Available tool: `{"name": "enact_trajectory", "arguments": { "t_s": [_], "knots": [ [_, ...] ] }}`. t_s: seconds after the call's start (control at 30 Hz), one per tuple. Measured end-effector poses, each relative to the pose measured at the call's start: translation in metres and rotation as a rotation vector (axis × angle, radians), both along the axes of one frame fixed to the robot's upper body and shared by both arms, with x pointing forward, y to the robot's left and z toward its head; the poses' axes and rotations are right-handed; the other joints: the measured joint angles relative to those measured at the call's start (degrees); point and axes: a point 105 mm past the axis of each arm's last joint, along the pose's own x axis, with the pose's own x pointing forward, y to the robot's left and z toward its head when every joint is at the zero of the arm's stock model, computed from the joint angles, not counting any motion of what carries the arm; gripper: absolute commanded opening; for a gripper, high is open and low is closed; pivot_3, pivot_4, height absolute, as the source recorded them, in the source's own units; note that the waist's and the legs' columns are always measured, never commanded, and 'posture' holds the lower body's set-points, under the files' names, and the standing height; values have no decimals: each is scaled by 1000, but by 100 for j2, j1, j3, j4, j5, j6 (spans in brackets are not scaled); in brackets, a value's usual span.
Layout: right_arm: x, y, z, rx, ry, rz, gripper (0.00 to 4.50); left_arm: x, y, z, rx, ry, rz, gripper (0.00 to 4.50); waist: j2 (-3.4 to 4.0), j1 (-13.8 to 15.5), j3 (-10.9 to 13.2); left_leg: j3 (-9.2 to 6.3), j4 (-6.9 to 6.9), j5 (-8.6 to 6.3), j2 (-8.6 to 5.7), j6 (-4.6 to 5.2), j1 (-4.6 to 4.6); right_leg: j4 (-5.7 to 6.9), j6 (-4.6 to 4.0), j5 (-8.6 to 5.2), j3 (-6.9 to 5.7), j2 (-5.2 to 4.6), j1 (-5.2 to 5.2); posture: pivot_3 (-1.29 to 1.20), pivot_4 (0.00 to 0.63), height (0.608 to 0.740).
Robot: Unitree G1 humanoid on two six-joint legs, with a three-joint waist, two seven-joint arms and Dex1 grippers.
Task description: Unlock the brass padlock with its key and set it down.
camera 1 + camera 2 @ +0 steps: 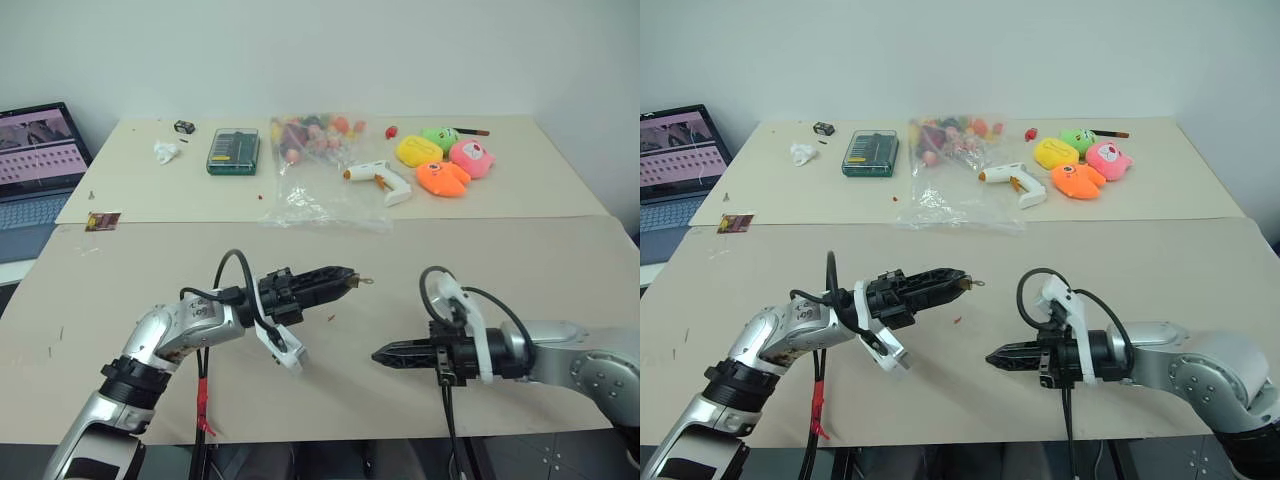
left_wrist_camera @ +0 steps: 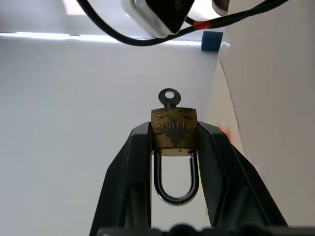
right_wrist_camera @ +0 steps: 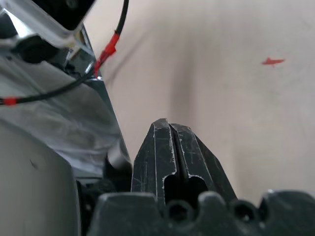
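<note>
Two black grippers hang above our table (image 1: 560, 300), a flat sheet of pale tan board with a matte, lightly scuffed face. Nearest us, our right gripper (image 1: 378, 354) has its ribbed plastic fingers (image 3: 170, 147) pressed flat together into a wedge, gripping nothing, its tip pointing toward our left arm. Slightly farther, our left gripper (image 1: 350, 278) has its fingers (image 2: 133, 162) parted only as wide as the padlock (image 2: 174, 133) they pinch by its sides. That padlock is tiny, a worn, blotchy brass block with stamped letters, its thin, shiny steel U-shaped shackle (image 2: 174, 184) lying back between the fingers. A small silvery key (image 2: 169, 97) with a round eyelet head sticks out of the padlock's base, past the fingertips. One small red fleck (image 1: 331, 319) lies on the board between the grippers. Farther off sit a crinkled clear plastic bag (image 1: 325, 185), a white glue gun (image 1: 382, 178), a green case (image 1: 234, 151) and soft plush toys (image 1: 445, 160).
</note>
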Motion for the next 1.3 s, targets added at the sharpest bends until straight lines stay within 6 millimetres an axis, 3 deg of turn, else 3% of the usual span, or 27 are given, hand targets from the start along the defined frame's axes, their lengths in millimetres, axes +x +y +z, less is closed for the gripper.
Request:
{"name": "enact_trajectory", "arguments": {
  "t_s": [0.1,0.27,0.37,0.5,0.83,1.3],
  "knots": [
    [20,-6,19,54,-124,-50,58,-1,3,-11,-14,232,-15,821,0,-18,0,3,1,0,0,0,2,7,1,1,9,1,-4,0,150,740],
    [32,-6,46,109,-237,-61,58,-1,5,-19,-15,446,-45,821,-1,9,0,3,0,0,2,0,1,2,0,1,9,3,-4,0,150,740],
    [33,-1,45,137,-222,-61,807,-4,5,-23,-2,511,-77,821,-1,13,0,3,0,-1,1,2,0,-1,-1,1,11,3,-3,0,150,740],
    [32,1,40,128,-191,-70,2143,-7,5,-33,-7,580,-101,821,-1,14,0,3,0,-2,1,2,-1,-4,-1,1,11,3,-4,0,150,740],
    [24,7,33,112,-124,-51,2143,-14,9,-50,-4,638,-130,821,-1,14,0,4,0,-2,1,3,-1,-6,-1,2,12,3,-3,0,150,740],
    [23,17,23,150,-37,-82,2143,-18,8,-47,-18,592,-143,821,-1,13,0,5,-1,-3,1,4,0,-6,-1,2,13,3,-2,0,150,740]
  ]
}}
